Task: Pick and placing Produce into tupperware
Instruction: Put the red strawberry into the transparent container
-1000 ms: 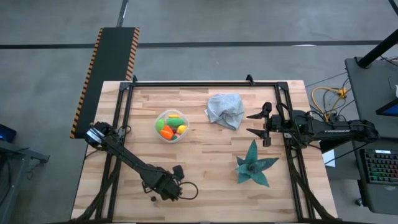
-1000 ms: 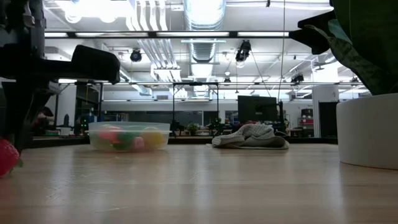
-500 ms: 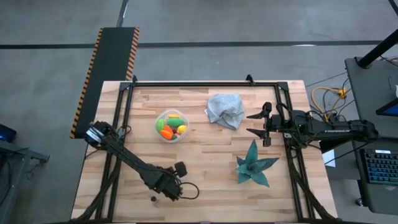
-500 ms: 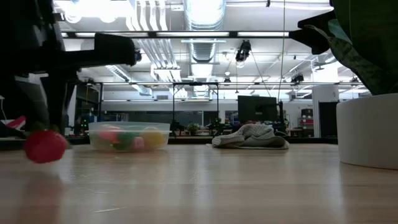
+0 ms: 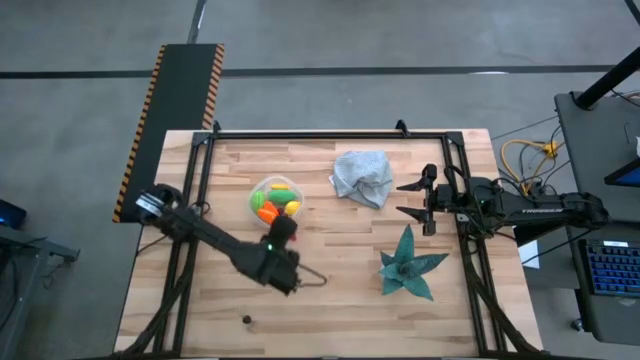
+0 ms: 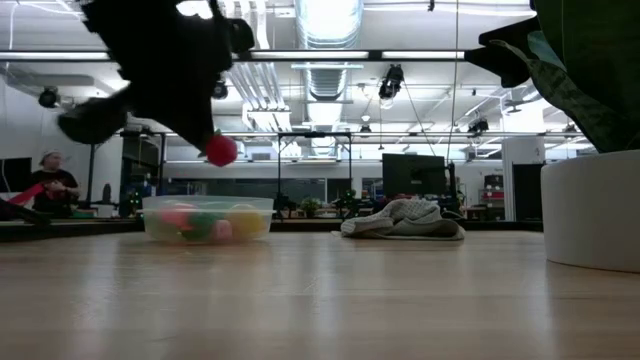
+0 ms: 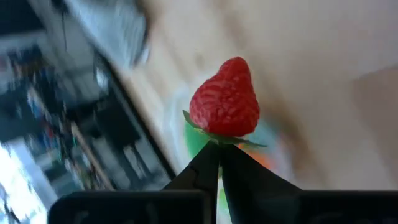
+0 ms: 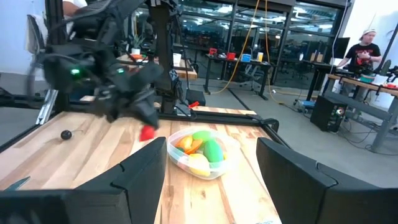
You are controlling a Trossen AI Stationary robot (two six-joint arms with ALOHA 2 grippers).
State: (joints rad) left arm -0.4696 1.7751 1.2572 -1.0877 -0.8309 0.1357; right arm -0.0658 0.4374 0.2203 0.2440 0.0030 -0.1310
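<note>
the left gripper (image 7: pixel 219 163) is pinched shut on the green leafy cap of a small red toy strawberry (image 7: pixel 225 98). in the left wrist view the strawberry's long axis runs straight out from the fingertips, cap against the fingers and pointed tip facing away from the gripper. in the low view the strawberry (image 6: pixel 221 150) hangs in the air above the table, higher than the rim of the small clear plastic rounded-square container (image 6: pixel 207 218) and over its right part as that view shows it. in the high view the left gripper (image 5: pixel 288 238) sits just beside the container (image 5: pixel 275 201), on the side nearer the table's front edge.

the container stands on the light wooden slat table (image 5: pixel 330 300), left of centre. inside it lie small toy produce pieces: a green piece (image 8: pixel 212 149), an orange piece (image 8: pixel 188 144) and a yellow piece (image 8: pixel 198 163). the green piece lies lengthwise across the container in the high view.

a small dark round piece (image 5: pixel 246 320) lies alone near the table's front edge, well apart from the container.

the right gripper (image 5: pixel 410 200) waits at the right side of the table with its fingers spread wide and nothing between them, near a crumpled grey-blue cloth (image 5: pixel 363 176) and above a teal spiky star-shaped leafy piece (image 5: pixel 408 265) in the high view.

white lettering shows on the right arm (image 5: pixel 530 210), too small to read.
</note>
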